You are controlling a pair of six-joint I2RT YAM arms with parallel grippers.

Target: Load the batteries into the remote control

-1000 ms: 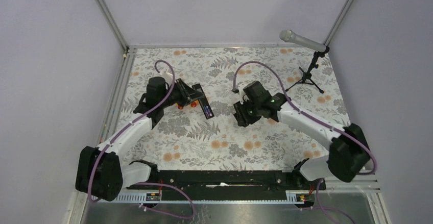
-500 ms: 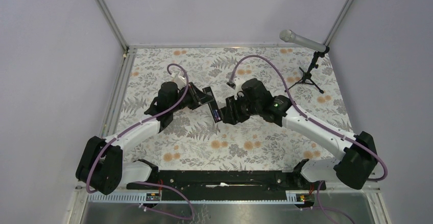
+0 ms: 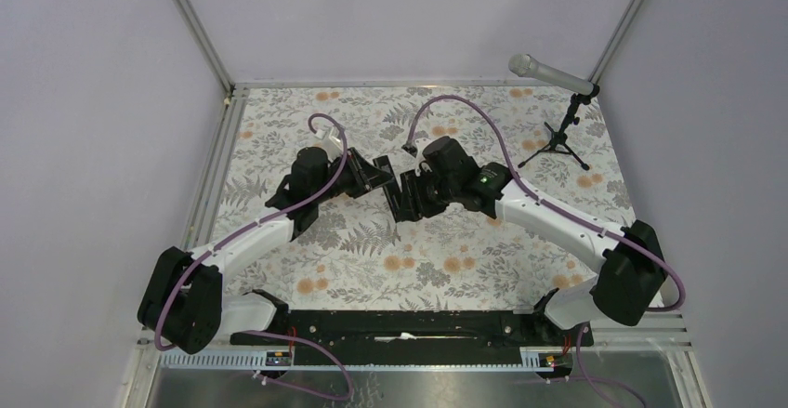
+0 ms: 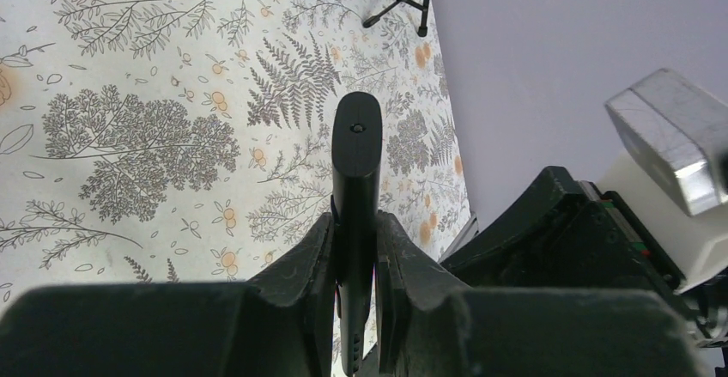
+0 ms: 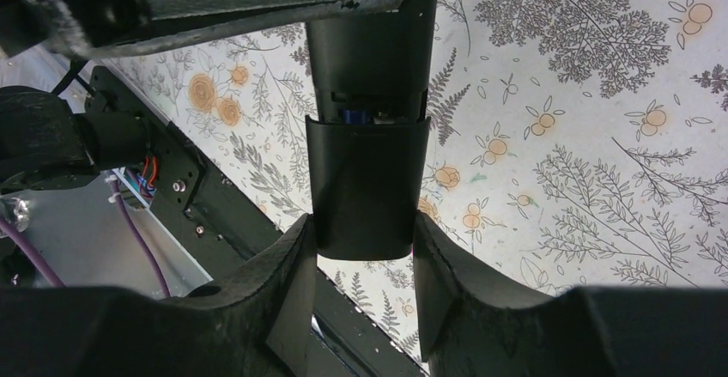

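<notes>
My left gripper (image 4: 354, 240) is shut on the remote control (image 4: 355, 162), a slim black bar held edge-on above the table. In the top view, my left gripper (image 3: 379, 174) and right gripper (image 3: 401, 194) meet at mid-table. My right gripper (image 5: 365, 248) is shut on the small black cover (image 5: 367, 184). The cover's top edge lies against the open end of the remote control (image 5: 371, 46). A purplish-blue battery (image 5: 351, 117) shows in the narrow gap between them. The darker battery is hidden.
A microphone (image 3: 550, 73) on a small tripod (image 3: 556, 143) stands at the back right of the floral table mat (image 3: 465, 269). The black base rail (image 3: 400, 324) runs along the near edge. Metal frame posts rise at the back corners.
My left gripper has moved right with the remote. My right gripper has moved left with the cover. The two now meet at mid-table.
</notes>
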